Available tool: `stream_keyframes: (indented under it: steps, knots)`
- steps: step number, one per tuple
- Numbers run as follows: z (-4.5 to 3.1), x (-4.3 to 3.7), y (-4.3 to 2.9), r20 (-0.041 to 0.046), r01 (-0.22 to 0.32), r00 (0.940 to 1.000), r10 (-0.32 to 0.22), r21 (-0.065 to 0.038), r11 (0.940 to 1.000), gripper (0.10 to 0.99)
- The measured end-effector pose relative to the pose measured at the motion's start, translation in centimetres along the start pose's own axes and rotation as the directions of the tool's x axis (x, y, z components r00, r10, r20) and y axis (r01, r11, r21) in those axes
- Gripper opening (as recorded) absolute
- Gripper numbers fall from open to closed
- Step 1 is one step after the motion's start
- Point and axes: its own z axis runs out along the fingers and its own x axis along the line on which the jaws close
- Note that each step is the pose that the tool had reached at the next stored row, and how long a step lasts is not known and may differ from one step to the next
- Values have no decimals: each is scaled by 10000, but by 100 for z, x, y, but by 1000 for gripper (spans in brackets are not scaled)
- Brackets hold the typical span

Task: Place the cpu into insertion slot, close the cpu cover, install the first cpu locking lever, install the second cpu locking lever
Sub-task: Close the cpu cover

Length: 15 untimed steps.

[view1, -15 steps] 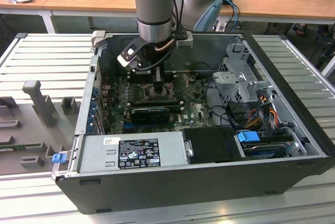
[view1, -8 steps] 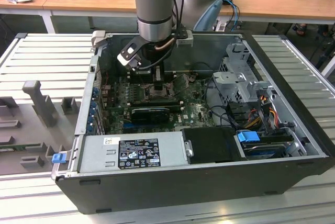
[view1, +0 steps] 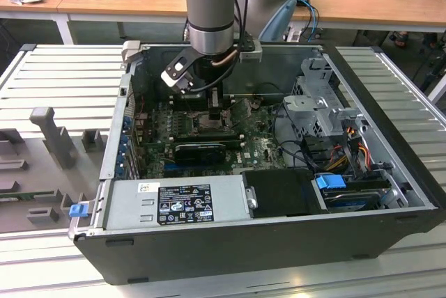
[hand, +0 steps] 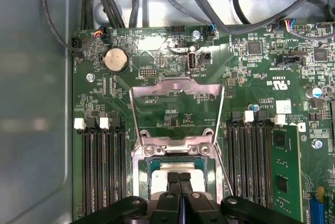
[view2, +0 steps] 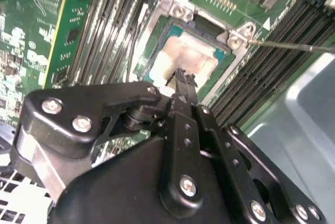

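1. The gripper is being held right over the slot, its two fingers pressed together tip to tip with nothing pinched between them. This is being shown in both wrist views.
2. The cpu is being held flat inside the slot, pale metal top facing up, directly under the fingertips. Whether the tips are actually touching it can't be told.
3. The cover is being left flipped open. It's propped up from its hinge at the slot's edge, and the green board is being seen through its cut-out.
4. A thin metal rod is being seen sticking out from a corner of the slot, across the memory slots next to it.
5. In the exterior view, the arm is being reached straight down into the open case, and the case is being supported on a ribbed metal table.
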Motion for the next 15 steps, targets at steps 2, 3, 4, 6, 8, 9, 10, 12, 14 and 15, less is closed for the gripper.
stream_keyframes:
  steps: [2, 3, 4, 6, 8, 9, 10, 12, 14, 15]
  knots:
    - [-10, 2, 1, 0, 1, 10000, -1, 0, 10000, 106]
    - [-18, 2, 2, -1, 0, 10000, 0, -1, 10000, 106]
    - [-26, 2, 2, -1, 0, 10000, 0, 0, 10000, 106]
    - [-44, 3, 4, 0, 0, 10000, 0, 0, 10000, 106]
    - [-62, 3, 5, -1, 0, 10000, 0, 0, 10000, 106]
    - [-75, 4, 6, -1, 0, 10000, 0, -1, 10000, 106]
    - [-86, 5, 7, -4, 0, 10000, 0, -2, 10000, 106]
    - [-93, 6, 8, 1, 1, 10000, -1, 0, 10000, 106]
    - [-107, 8, 8, 2, 1, 10000, -1, 1, 10000, 106]
    - [-114, 9, 9, 1, 2, 10000, -2, 0, 10000, 106]
